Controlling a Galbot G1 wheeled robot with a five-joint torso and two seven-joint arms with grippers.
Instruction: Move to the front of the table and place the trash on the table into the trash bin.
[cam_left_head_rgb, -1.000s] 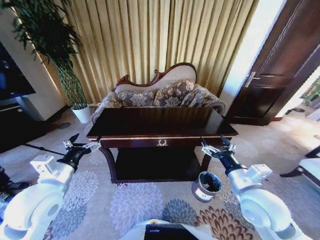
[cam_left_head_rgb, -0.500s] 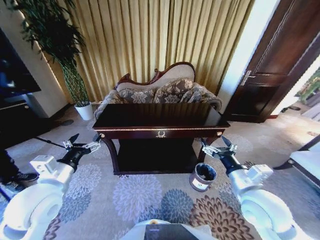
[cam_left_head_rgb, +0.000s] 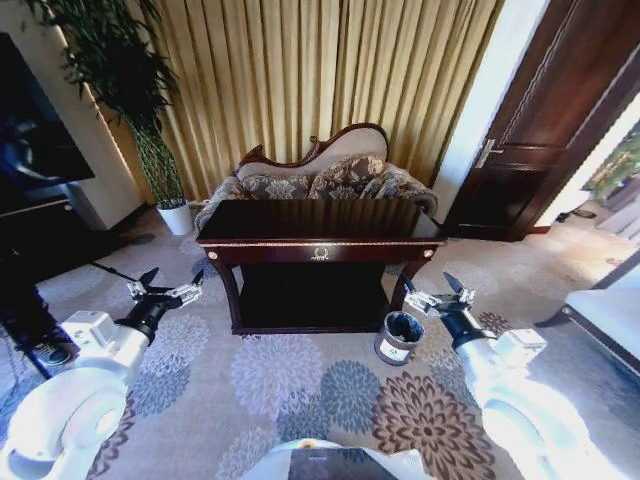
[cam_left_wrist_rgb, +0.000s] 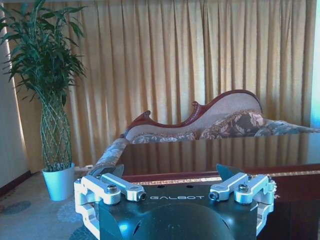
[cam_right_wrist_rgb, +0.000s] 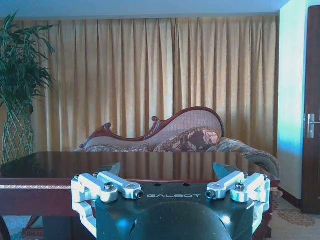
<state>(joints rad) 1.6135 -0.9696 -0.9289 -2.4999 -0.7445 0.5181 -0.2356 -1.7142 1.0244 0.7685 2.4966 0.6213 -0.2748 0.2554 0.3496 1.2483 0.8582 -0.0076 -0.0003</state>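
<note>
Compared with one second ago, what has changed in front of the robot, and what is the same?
The whole head view has shifted: the table and the trash bin now look smaller and farther, so the camera backed away with the robot; the things themselves did not move. The left claw and the right claw stay raised, open and empty. The bin still stands on the carpet by the table's right leg.

Sofa (cam_left_head_rgb: 320, 180) behind table (cam_left_head_rgb: 320, 235), bin (cam_left_head_rgb: 400, 337) front-right
</note>
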